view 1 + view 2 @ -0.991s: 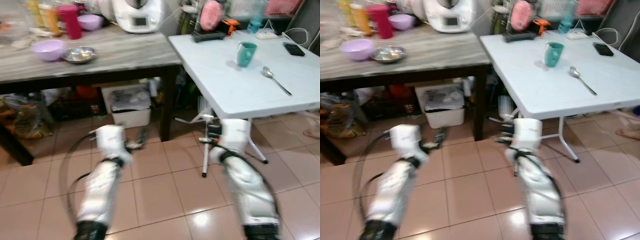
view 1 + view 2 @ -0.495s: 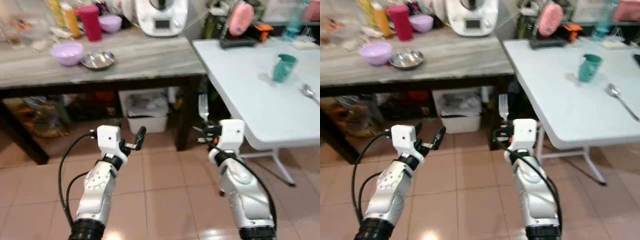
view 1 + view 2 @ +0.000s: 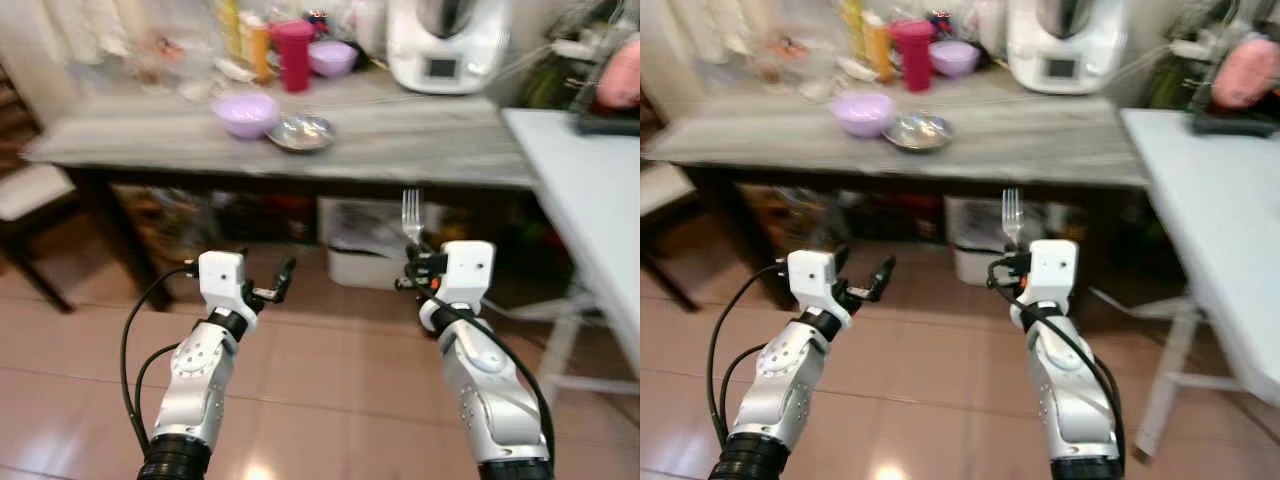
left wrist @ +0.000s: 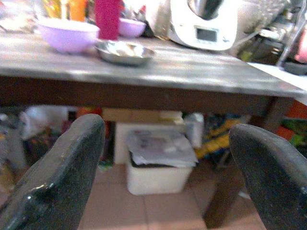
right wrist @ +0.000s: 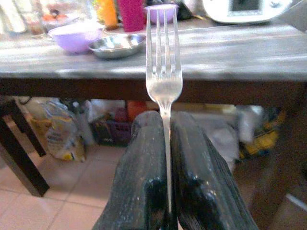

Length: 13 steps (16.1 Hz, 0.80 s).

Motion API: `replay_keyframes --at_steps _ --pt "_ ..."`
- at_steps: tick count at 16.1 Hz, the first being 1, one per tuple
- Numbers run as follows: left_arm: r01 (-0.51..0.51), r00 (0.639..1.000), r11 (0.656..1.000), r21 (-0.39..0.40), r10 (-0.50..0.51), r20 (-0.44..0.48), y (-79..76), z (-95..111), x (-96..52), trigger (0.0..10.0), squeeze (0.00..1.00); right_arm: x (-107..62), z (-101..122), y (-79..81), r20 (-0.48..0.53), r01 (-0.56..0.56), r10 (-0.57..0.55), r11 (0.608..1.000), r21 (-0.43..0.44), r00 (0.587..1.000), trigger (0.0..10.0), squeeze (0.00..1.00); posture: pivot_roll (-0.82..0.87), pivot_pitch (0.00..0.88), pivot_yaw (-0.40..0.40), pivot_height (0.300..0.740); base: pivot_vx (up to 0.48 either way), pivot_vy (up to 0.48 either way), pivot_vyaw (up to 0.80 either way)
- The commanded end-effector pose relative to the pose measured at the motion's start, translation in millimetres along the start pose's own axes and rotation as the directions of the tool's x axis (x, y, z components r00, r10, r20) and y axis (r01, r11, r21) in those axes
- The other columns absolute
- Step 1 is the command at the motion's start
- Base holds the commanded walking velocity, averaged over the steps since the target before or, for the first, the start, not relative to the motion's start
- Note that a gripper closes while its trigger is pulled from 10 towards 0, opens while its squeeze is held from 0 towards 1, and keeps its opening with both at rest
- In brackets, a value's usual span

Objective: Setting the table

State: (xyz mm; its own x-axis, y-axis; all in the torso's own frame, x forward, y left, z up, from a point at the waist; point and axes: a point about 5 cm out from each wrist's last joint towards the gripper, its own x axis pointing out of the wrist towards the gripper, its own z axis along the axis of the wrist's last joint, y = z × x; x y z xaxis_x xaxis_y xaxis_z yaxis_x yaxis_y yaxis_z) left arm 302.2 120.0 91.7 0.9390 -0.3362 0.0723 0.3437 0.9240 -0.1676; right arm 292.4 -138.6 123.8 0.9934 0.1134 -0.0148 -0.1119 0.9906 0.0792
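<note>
Right tool [image 5: 165,143] pinches a fork [image 5: 163,62] upright by its handle, left tool [image 4: 163,158] gapes wide beside it, both over floor tiles short of the grey table [image 3: 400,140] bearing a lilac bowl [image 3: 246,113] and steel dish [image 3: 300,131].

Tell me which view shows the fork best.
The right wrist view: the fork stands large and sharp, tines up, its handle pinched in the right end effector. Both eye views show it small and upright above that end effector, before the dark table. The left wrist view faces the table.
</note>
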Motion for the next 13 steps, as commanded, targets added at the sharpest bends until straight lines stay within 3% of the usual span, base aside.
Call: replay_keyframes --at_steps 1,3,6,13 --pt "0.034 0.999 0.999 0.000 -0.034 0.009 -9.8 2.1 5.5 10.0 0.00 -2.1 5.0 -10.0 0.021 0.033 -0.033 0.999 -0.014 0.999 10.0 0.00 -0.29 0.025 0.020 0.740 0.382 0.292 0.71" --pt "0.041 0.999 0.999 -0.001 -0.041 0.006 -10.6 1.8 5.9 10.0 0.00 -2.3 5.2 -10.6 0.025 0.038 -0.038 0.999 -0.010 0.999 10.0 0.00 -0.30 0.024 0.023 0.740 0.381 0.291 0.59" --pt "0.051 0.999 0.999 -0.005 -0.051 0.004 -13.0 0.5 6.6 10.0 0.00 -2.4 5.7 -9.7 0.026 0.042 -0.043 0.999 0.016 0.999 10.0 0.00 -0.30 0.024 0.024 0.740 0.382 0.289 0.00" --pt "0.055 0.998 0.998 -0.015 -0.055 0.003 -16.7 -2.0 7.1 10.0 0.00 -0.3 7.1 -10.4 0.019 0.037 -0.037 0.999 0.016 0.999 10.0 0.00 -0.30 0.020 0.011 0.740 0.382 0.290 -0.75"
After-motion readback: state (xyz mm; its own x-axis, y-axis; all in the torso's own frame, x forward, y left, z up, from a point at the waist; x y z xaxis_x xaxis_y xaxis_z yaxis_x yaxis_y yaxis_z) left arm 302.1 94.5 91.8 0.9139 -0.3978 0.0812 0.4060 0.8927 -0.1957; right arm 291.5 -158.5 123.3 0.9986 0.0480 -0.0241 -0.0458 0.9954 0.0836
